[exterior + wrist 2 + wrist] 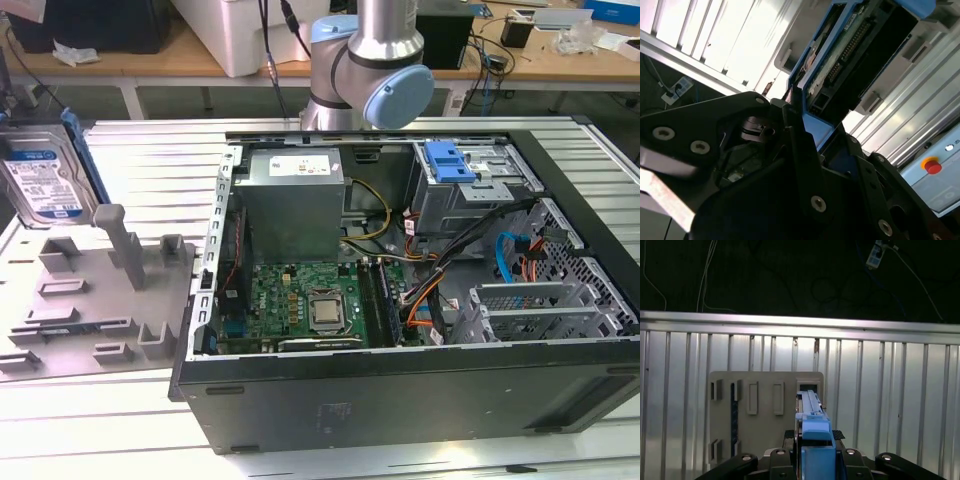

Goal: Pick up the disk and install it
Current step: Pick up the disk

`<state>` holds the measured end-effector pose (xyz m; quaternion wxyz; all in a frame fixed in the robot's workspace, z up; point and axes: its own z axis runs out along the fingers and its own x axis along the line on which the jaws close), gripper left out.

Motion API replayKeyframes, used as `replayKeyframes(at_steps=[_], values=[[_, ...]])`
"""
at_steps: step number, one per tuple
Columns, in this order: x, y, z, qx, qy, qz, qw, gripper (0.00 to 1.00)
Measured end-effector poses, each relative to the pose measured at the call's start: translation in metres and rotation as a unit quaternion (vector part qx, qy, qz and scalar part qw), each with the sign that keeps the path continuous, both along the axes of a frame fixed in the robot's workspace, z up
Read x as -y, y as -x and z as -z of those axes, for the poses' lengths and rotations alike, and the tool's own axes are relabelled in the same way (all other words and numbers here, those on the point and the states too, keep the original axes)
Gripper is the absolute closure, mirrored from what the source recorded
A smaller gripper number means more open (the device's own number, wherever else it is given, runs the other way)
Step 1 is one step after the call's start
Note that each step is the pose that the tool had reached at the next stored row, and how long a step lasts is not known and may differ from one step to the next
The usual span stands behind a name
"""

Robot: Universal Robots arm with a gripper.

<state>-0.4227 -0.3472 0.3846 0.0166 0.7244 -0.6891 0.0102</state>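
Observation:
The disk [42,180], a silver drive with a white-and-blue label in a blue carrier frame, hangs from my gripper, clear of the grey fixture plate [100,300], on the exterior view's left. In the first wrist view the disk [810,407] is edge-on, and my gripper [815,440] is shut on its blue carrier above the fixture plate [765,390]. The second wrist view shows the disk [850,55] from its circuit-board side, with my gripper [815,132] clamped on the blue frame's end.
An open computer case [400,390] lies to the exterior view's right of the fixture. It holds a grey drive cage [470,195] with a blue latch [450,160], a motherboard [310,305], a power supply [290,200] and loose cables [470,265]. Posts [120,240] rise from the fixture.

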Motion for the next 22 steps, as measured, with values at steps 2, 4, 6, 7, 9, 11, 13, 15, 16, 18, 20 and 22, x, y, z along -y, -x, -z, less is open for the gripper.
replayKeyframes(at_steps=[2,4,6,7,9,11,13,15,16,18,20,22], values=[[0.0000,0.000,-0.0087,0.0000,0.0007,0.000,1.0000,0.63],[0.0000,0.000,-0.0148,0.0000,0.0014,0.000,1.0000,0.63],[0.0000,-0.001,-0.0195,0.0001,0.0020,0.000,1.0000,0.63],[0.0000,-0.001,-0.0218,0.0000,0.0024,0.000,1.0000,0.63],[0.0000,-0.001,-0.0272,0.0000,0.0036,0.000,1.0000,0.63],[0.0000,-0.002,-0.0328,0.0000,0.0050,0.000,1.0000,0.63],[0.0000,-0.003,-0.0423,0.0000,0.0075,0.000,1.0000,0.63],[0.0000,-0.004,-0.0501,0.0000,0.0093,0.000,1.0000,0.63],[0.0000,-0.004,-0.0532,0.0000,0.0100,0.000,1.0000,0.63],[0.0000,-0.004,-0.0593,0.0000,0.0114,0.000,0.9999,0.63],[0.0000,-0.005,-0.0635,0.0000,0.0125,0.000,0.9999,0.63],[0.0000,-0.007,-0.0674,0.0001,0.0139,0.000,0.9999,0.63]])
